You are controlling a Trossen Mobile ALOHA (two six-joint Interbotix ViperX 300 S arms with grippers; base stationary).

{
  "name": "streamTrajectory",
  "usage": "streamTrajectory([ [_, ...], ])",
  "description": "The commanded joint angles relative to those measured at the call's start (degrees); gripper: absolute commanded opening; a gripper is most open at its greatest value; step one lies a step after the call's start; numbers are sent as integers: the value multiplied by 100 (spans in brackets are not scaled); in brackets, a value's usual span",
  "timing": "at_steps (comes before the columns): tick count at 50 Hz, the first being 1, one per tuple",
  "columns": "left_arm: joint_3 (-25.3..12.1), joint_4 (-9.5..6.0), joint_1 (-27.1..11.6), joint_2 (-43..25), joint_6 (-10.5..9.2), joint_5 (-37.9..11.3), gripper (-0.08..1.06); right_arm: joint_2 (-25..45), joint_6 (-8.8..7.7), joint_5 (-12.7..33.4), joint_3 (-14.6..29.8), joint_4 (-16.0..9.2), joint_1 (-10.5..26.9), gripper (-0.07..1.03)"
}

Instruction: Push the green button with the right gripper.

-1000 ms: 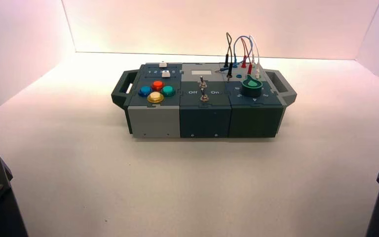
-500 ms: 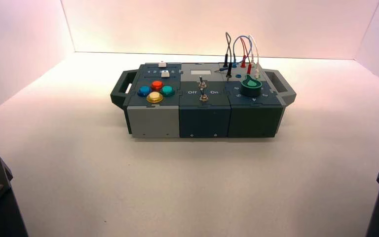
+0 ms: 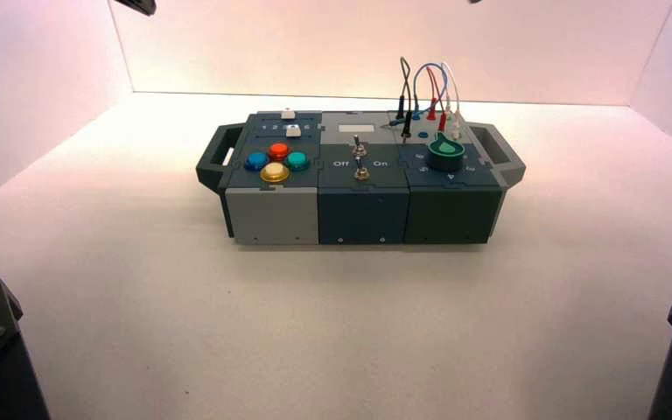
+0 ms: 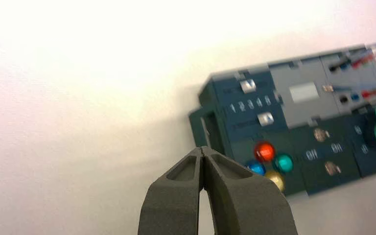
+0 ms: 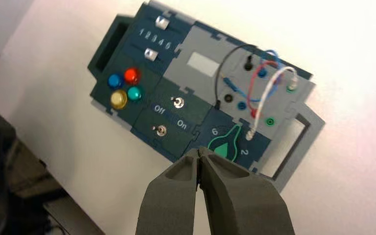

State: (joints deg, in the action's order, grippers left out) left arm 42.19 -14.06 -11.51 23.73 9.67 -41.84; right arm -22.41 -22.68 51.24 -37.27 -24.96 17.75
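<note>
Now both arms have moved: small dark parts show at the high view's upper edge, absent a moment ago. We find the right claw [image 5: 199,152] pinched closed to a point, well above the box [image 3: 360,214]. The green button [image 5: 134,93] sits untouched beside the red button [image 5: 131,75], so the approach has only begun.

1. I see the box [image 3: 360,188] mid-table [image 3: 315,332], both my arms high above it.
2. On its left section sits the button cluster [image 3: 276,163], sliders [image 3: 290,122] behind.
3. Toggle switches [image 3: 360,160] centre; knob [image 3: 445,154] right, wires [image 3: 426,92] behind it.
</note>
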Motion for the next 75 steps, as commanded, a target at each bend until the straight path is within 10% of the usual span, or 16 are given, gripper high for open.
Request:
streamTrajectory([
  [1,-360,-176,-26,-88,229,-606,-3,193,-62,-9,272,185,290,-2],
  [29,-422,-1362,123,-404,1433,-1081,-3,1687,-176,-325,976,1169,1688,-2],
  [75,-413,-1362,448,-598,1441,-984,-3,3032,-114,-1406,1459,1178,2496,-2],
])
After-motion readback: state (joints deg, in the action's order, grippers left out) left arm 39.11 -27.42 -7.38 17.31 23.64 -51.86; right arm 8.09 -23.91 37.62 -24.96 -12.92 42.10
